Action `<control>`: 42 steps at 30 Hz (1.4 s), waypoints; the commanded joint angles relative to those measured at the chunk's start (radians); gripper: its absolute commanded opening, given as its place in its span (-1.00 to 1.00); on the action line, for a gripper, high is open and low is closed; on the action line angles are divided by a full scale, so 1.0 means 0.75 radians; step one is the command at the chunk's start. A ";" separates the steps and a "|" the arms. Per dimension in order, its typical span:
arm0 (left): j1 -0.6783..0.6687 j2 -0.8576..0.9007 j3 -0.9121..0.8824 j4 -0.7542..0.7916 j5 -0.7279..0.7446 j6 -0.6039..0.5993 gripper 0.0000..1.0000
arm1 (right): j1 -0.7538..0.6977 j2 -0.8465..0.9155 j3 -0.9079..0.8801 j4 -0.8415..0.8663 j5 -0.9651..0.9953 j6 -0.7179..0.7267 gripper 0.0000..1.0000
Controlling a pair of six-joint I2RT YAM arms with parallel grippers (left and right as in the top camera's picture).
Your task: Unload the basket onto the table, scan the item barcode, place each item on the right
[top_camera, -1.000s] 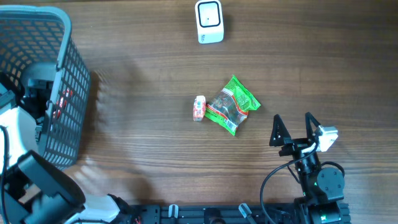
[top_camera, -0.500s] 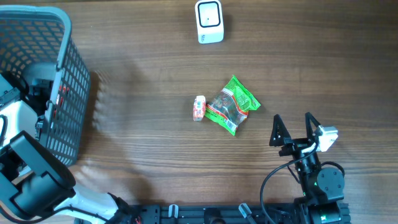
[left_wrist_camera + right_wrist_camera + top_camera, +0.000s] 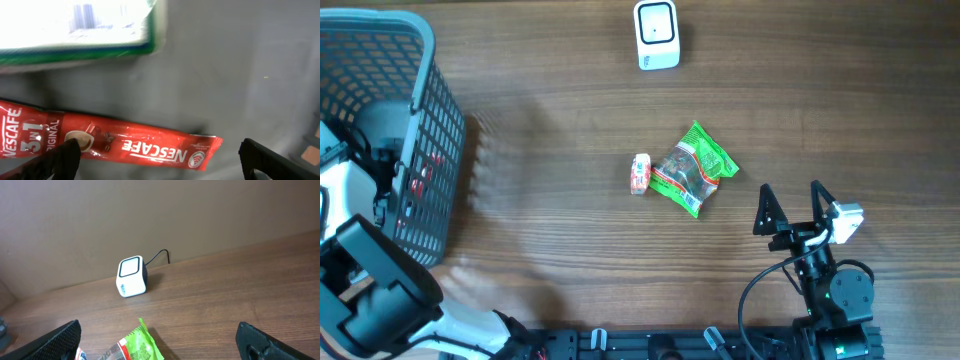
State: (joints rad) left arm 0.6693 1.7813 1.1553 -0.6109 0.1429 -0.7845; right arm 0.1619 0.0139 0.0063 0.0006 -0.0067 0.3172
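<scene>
L gripper (image 3: 160, 159) in basket (image 3: 382, 40), jaws wide over red coffee stick (image 3: 125, 145). R gripper (image 3: 791, 196) jaws wide too, nr green bag (image 3: 692, 168).

scanner (image 3: 656, 34): white cube, upright, far side | green packet (image 3: 692, 169): flat, centre | Nescafe sachet (image 3: 115, 145): red, lying flat

Basket, counter and wall around me

A grey plastic lattice basket (image 3: 440, 140) stands at the left edge of my brown wood-grain counter (image 3: 560, 245); from my right wrist, a plain beige wall (image 3: 210, 210) rises behind the counter's far edge.
</scene>
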 commanded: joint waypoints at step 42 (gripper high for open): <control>-0.033 0.116 -0.135 0.073 -0.307 -0.519 -0.92 | -0.005 -0.004 -0.002 0.008 0.010 0.000 0.99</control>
State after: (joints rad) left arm 0.6342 1.8141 1.1114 -0.5430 -0.1329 -1.2728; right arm 0.1619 0.0139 0.0063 0.0006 -0.0067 0.3172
